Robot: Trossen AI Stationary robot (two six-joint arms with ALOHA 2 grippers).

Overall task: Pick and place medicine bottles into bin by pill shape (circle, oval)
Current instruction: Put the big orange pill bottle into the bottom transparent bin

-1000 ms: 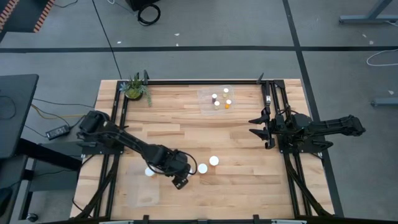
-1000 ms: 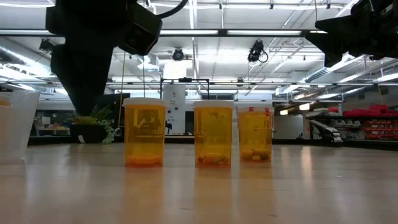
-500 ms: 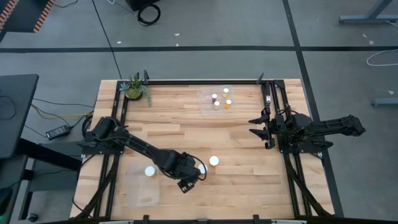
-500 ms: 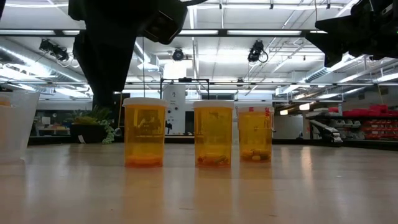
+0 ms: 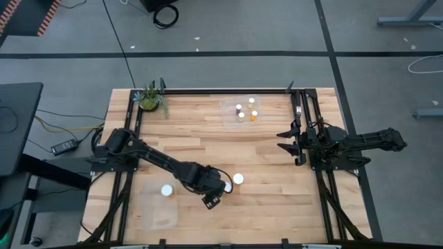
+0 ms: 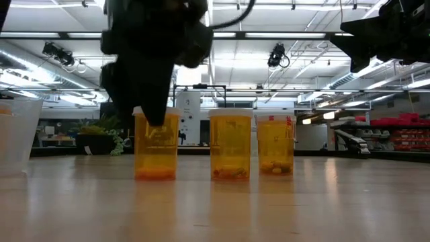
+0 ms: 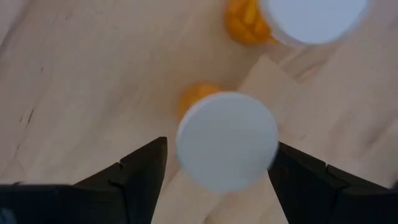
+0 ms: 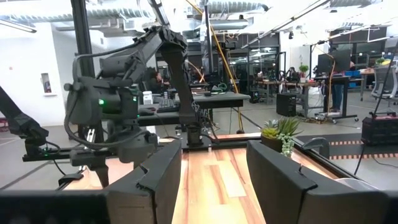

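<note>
With four small bottles (image 5: 246, 111) sitting in the far bin (image 5: 257, 100) and one in the near bin (image 5: 156, 214), we are lowering our open left pincer (image 7: 214, 163) around a wide bottle (image 7: 227, 140) mid-tabletop, another beside it.

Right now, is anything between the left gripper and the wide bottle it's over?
Nothing visible. The left gripper hangs open over the white-capped bottle, a finger on each side. A second bottle stands beyond it, outside the fingers.
</note>
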